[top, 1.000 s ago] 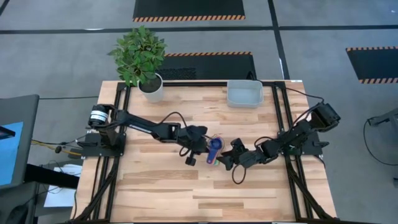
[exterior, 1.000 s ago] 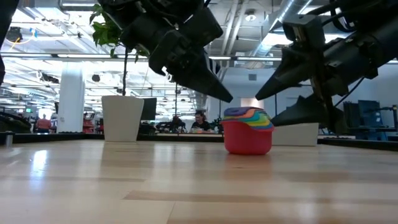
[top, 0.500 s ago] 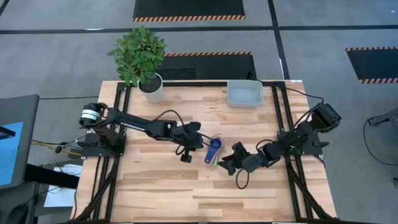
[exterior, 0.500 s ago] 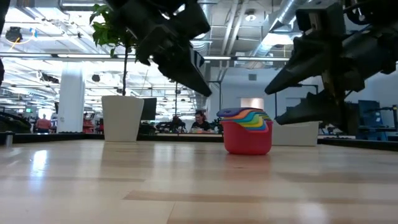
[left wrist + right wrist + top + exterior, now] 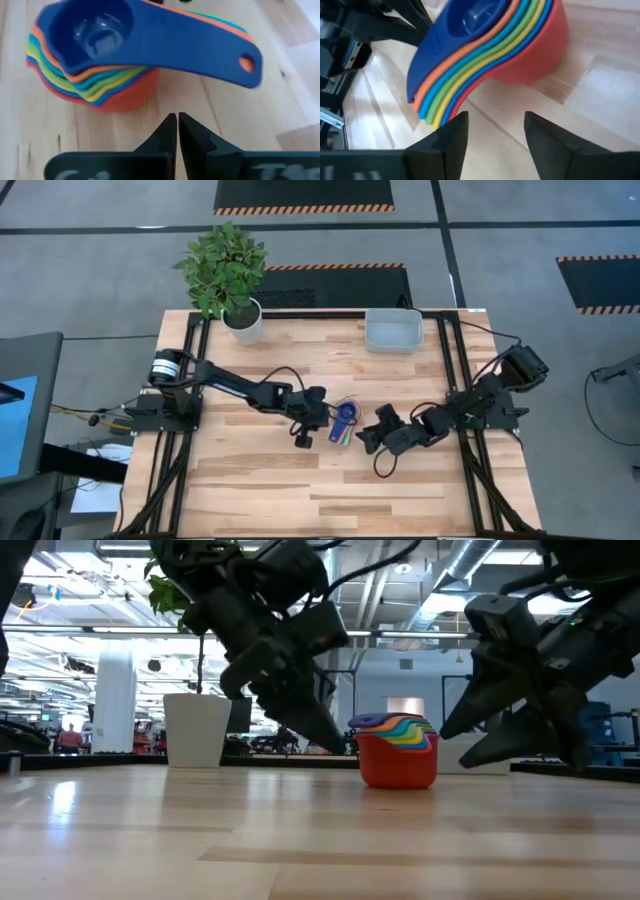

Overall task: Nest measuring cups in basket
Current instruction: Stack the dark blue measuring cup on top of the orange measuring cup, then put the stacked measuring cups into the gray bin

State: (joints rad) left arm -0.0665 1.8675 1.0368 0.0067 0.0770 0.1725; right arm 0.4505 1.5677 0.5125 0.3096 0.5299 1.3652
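The left hand (image 5: 177, 131) hung closed and empty just beside the measuring cups (image 5: 344, 420); the right hand (image 5: 492, 131) stood open, empty, at their handles. The nested stack sat mid-counter (image 5: 260, 480), well apart from the basket (image 5: 392, 331). Light, stiff, slick plastic: probably best pinched across the fanned handles.

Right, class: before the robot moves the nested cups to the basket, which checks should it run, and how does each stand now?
1. Measuring cups nested in one stack: ok.
2. Stack upright on the table: ok.
3. Right gripper open, facing the stack: ok.
4. Left gripper shut, beside the stack, not holding it: ok.
5. Basket holds no cups: ok.
6. Stack gripped for lifting: not ok.
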